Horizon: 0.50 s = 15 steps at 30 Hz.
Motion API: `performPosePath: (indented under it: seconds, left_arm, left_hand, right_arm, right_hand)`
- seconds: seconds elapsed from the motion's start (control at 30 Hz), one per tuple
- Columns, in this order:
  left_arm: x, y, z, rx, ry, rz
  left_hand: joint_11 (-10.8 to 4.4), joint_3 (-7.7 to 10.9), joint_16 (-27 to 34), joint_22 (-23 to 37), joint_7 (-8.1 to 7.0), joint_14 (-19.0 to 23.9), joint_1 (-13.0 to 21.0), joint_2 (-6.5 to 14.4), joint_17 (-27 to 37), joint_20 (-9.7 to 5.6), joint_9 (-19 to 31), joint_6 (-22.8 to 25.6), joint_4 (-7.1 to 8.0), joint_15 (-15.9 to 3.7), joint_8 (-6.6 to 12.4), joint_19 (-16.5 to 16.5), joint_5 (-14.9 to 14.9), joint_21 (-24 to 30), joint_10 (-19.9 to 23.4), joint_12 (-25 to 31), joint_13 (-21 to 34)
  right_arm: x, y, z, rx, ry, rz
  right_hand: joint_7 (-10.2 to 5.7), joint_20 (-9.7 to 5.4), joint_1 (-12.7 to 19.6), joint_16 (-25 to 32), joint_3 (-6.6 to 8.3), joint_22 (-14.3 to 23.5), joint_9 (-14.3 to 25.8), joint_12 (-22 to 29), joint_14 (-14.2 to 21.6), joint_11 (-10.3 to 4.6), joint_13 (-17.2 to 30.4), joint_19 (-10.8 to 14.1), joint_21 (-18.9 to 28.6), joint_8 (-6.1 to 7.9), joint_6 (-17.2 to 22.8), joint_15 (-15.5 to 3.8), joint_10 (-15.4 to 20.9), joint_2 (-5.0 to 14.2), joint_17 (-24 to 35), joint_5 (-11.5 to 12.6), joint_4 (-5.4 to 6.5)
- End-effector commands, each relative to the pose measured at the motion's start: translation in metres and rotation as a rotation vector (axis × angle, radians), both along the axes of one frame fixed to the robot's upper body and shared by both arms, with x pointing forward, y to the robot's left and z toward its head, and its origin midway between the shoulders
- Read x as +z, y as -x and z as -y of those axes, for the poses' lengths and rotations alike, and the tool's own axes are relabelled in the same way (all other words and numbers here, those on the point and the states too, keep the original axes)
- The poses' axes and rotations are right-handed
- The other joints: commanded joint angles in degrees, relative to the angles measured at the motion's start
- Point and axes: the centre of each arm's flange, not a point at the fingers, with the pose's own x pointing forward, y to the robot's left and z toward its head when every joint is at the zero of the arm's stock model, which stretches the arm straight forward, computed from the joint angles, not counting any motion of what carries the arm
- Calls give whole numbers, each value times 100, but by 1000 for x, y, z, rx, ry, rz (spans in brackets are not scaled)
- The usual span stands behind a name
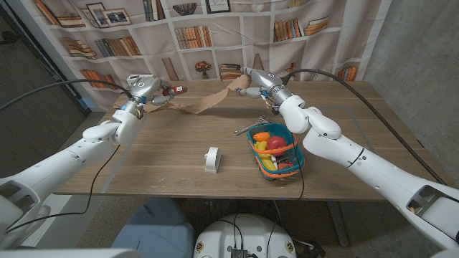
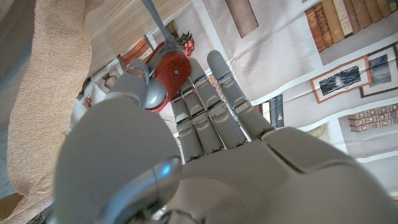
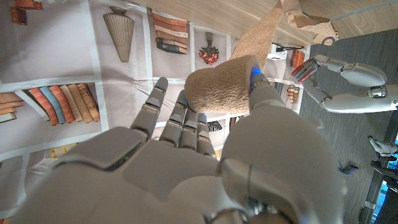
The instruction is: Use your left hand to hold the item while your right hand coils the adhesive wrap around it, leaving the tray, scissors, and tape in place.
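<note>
Head view: left robot hand (image 1: 143, 91) grips the red item (image 1: 174, 90); right robot hand (image 1: 257, 82) pinches the tan wrap (image 1: 208, 102) stretched between.

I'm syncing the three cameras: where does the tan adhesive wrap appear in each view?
Head view: the tan wrap stretches between the left hand and right hand at the table's far side.
Left wrist view: a broad tan band beside the left hand, which holds a red item.
Right wrist view: the roll is in the right hand.
Shared landmark: the bookshelf backdrop.
</note>
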Motion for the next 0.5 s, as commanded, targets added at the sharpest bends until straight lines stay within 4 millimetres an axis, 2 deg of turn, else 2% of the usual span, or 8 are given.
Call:
performPosePath:
  seconds: [0.03,0.3,0.37,0.5]
  left_arm:
    - [8,-7,12,-29,-19,4]
    - [14,-18,25,-58,-37,5]
    - [15,-20,29,-59,-54,16]
    - [17,-22,37,-77,-54,22]
  left_hand:
    - [-10,103,16,20,-122,55,948,970,30,-7,19,147,41,10,11,37,39,50,62,22,20]
    - [4,109,15,18,-117,57,944,967,31,-7,22,152,40,12,3,28,37,81,64,20,20]
    - [2,111,14,18,-120,56,943,967,31,-6,23,154,40,13,3,25,37,85,65,20,20]
    - [-5,114,15,17,-116,59,942,966,33,-10,25,157,40,11,-1,18,36,99,62,18,21]
  right_arm:
    - [-2,10,4,27,-5,11]
    - [-2,13,9,47,-13,7]
    - [-2,14,10,64,-13,-5]
    - [-1,18,11,72,-6,0]
  right_hand:
    - [-25,-12,18,16,-33,26,26,30,28,-182,24,-12,-3,-8,47,-59,169,31,15,34,13]
    - [-37,-11,19,14,-29,26,30,53,40,-199,40,-8,1,-7,78,-77,180,27,19,38,15]
    - [-44,-85,19,15,-22,26,31,59,36,-205,45,38,20,-16,66,-90,179,49,27,40,23]
    - [-48,-127,33,13,-17,27,33,57,23,-217,54,77,34,-21,65,-90,150,56,35,42,19]
